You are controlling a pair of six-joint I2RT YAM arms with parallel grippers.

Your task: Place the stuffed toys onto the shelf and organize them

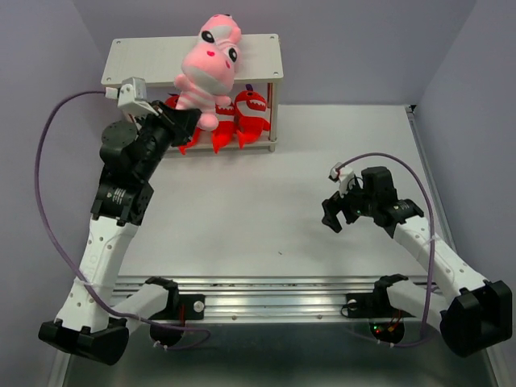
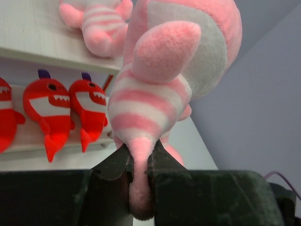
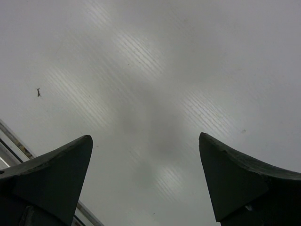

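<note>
Currently: held pink toy (image 1: 208, 68) pinched by left gripper (image 1: 196, 122) at front of shelf (image 1: 145, 60)

Held pink toy: striped belly, bulging eyes, upright with head up. It is raised in front of the shelf's near edge, right of the shelf's middle. From above its head overlaps the top board; can't tell if it touches the board. In the left wrist view the left gripper's fingers (image 2: 164, 165) are clamped tight on a narrow pink limb or tail at the toy's bottom end. The rest of the body rises above the jaws.

Second pink toy (image 1: 219, 31): same kind, on the top board just behind the held one. From above the two overlap, so contact is unclear.

Red sharks: three on the lower tier, side by side, white toothy grins facing the near side.
- Right shark (image 1: 252, 109) sits near the shelf's right legs.
- Middle shark (image 1: 224, 121) is just left of it.
- Third shark (image 2: 4, 113) is cut off at the wrist view's left edge and mostly hidden behind the left arm from above.
- Tail fins poke past the lower board's near edge.

Shelf: two pale boards on thin legs, at the far left of the table (image 1: 266, 210), close to the back wall.

Right gripper (image 1: 339, 214): well apart from the shelf, to the right and nearer, low over the table. Its fingers (image 3: 56, 174) are spread wide, with only tabletop showing between them.

Purple cable (image 1: 48, 161): loops out to the left from the left wrist.
</note>
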